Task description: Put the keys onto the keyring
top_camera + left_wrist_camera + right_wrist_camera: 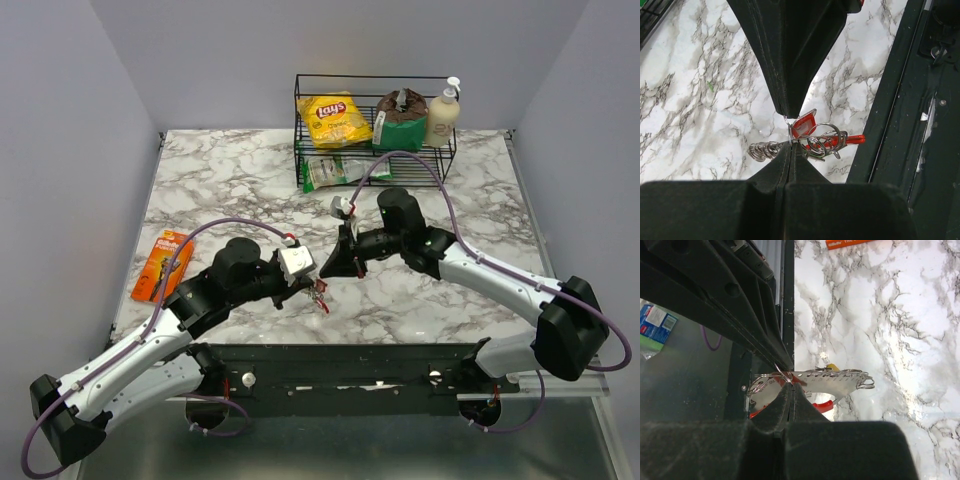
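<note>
Left claw (790,131) around half-hidden keys (805,124)

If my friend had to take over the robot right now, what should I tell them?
Left gripper: shut on a red-tagged key, with wire rings right beside it.
Right gripper: shut on the keyring, whose silvery flat piece and red loop hang off it.
Both meet over the table near its front edge.
Done: key and keyring are lifted and close together.
Left: threading. I cannot tell if the key is on yet. A small item behind the right arm is its own camera mount.
</note>
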